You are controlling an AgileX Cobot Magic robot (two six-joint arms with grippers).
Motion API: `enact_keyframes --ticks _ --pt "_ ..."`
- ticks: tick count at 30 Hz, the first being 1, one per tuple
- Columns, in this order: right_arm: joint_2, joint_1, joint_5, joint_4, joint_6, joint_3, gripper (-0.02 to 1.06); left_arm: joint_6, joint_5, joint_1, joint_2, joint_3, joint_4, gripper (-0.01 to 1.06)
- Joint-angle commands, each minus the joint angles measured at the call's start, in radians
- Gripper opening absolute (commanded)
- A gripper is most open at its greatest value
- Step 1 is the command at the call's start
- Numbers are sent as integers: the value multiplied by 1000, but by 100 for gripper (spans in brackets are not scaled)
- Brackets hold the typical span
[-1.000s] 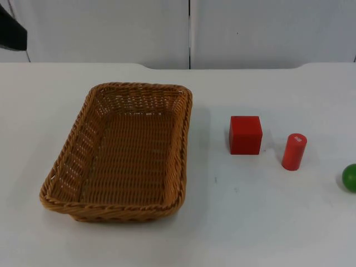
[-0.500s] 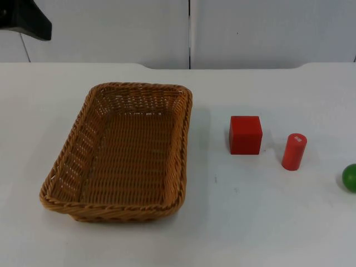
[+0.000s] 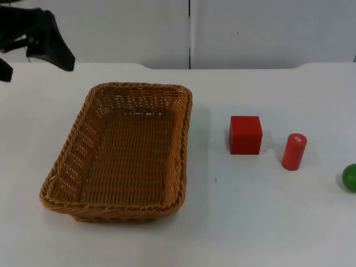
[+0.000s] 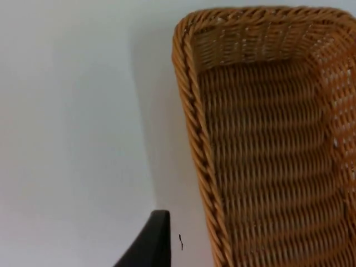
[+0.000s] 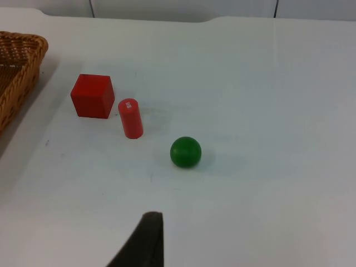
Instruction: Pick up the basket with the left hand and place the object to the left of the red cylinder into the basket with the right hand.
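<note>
A brown wicker basket (image 3: pixel 123 151) lies empty on the left half of the white table; its rim and floor (image 4: pixel 267 139) appear in the left wrist view. Right of it stands a red cube (image 3: pixel 245 134), then an upright red cylinder (image 3: pixel 293 151). The cube (image 5: pixel 92 95) and cylinder (image 5: pixel 130 118) also appear in the right wrist view. My left gripper (image 3: pixel 34 60) hangs open above the far left of the table, behind and left of the basket's far corner, holding nothing. My right gripper (image 5: pixel 146 243) waits over the table, well back from the cube and cylinder.
A green ball (image 3: pixel 350 177) rests at the top view's right edge, right of the cylinder; the ball (image 5: pixel 185 152) lies between my right gripper and the cylinder. The grey partition wall (image 3: pixel 189 30) closes the far side. Bare table surrounds the basket.
My left arm has come in from the upper left corner, moving right and down toward the basket's far left corner. Basket, cube, cylinder and ball have not moved.
</note>
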Motion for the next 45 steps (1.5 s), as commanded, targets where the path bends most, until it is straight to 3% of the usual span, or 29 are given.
enact_keyframes --ticks 1,7,11,20,27,45 --pt "-4 -3 -4 0 1 2 105 7 10 -1 67 -15 -11 105" --pt "-4 -3 -4 0 1 2 105 8 34 -1 160 -40 -11 105" --pt "-4 -3 -4 0 1 2 105 31 114 -1 259 -110 -11 105" --pt "-4 -3 -4 0 1 2 105 0 110 -1 360 -212 12 105" --pt "-4 -3 -4 0 1 2 105 0 170 -1 453 -287 18 105" --pt "-4 -3 -4 0 1 2 105 4 170 -1 546 -289 32 105"
